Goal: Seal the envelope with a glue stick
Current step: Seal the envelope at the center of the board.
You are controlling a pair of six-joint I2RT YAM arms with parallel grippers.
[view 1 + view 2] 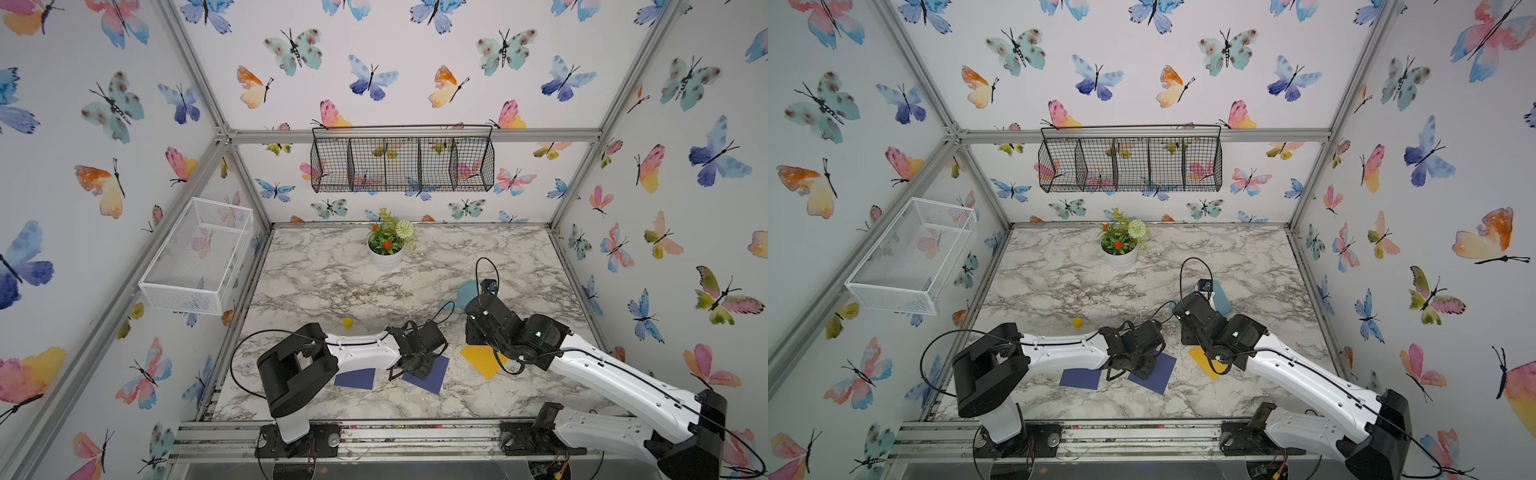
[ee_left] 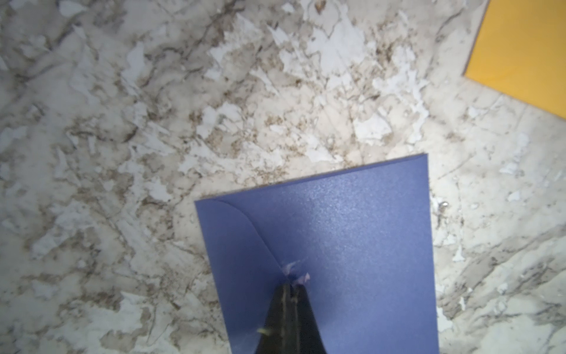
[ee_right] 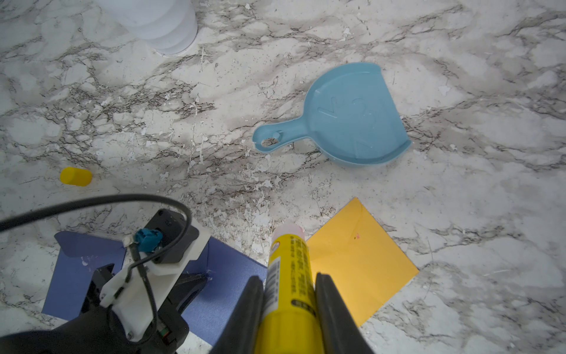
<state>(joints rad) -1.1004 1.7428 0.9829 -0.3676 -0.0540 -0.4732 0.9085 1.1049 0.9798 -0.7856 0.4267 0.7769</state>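
Observation:
A dark blue envelope (image 2: 352, 245) lies flat on the marble table (image 2: 122, 153), flap folded down, with pale smears at the flap's point. My left gripper (image 2: 289, 286) is shut, and its tips press on that point. In both top views the same envelope (image 1: 432, 376) (image 1: 1156, 374) sits under the left wrist. My right gripper (image 3: 289, 279) is shut on the yellow glue stick (image 3: 288, 269). The stick is uncapped, and its pale tip hovers near a corner of a yellow envelope (image 3: 358, 260). The yellow cap (image 3: 76, 176) (image 1: 348, 322) lies loose on the table, behind the left forearm.
Another dark blue envelope (image 1: 355, 379) lies beside the left arm. A light blue dustpan (image 3: 352, 116) rests behind the right wrist. A white flower pot (image 1: 385, 257) stands at the back. A black wire basket (image 1: 403, 166) and a white one (image 1: 199, 257) hang on the walls.

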